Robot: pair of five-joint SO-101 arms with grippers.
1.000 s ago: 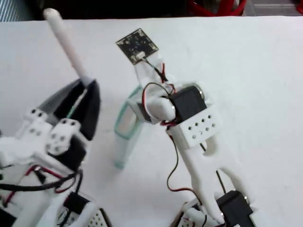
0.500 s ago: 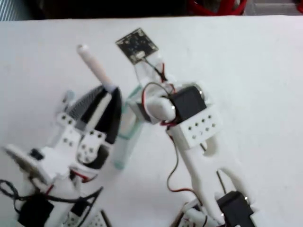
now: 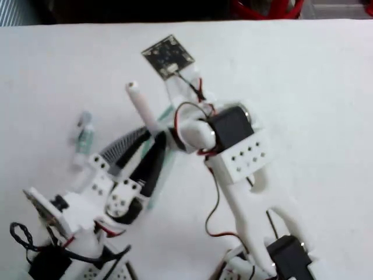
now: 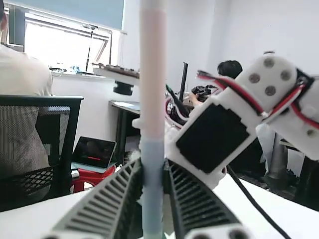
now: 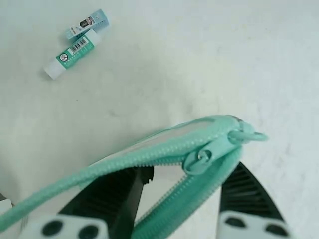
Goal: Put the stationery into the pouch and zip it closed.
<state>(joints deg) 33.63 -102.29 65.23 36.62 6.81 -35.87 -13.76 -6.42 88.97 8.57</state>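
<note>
Table: white. Pouch: teal zip, mouth open, stands on edge at mid-table in the right gripper, whose jaws seemingly pinch its end. Pen: white, clamped at its lower barrel by the left gripper, beside the pouch. Glue stick: lies on the table, touching a smaller blue item, possibly an eraser.

a plain white table, with something red just beyond its far edge. in the room behind, a black mesh chair stands beside an open laptop on a red stool, under a bright window.
</note>
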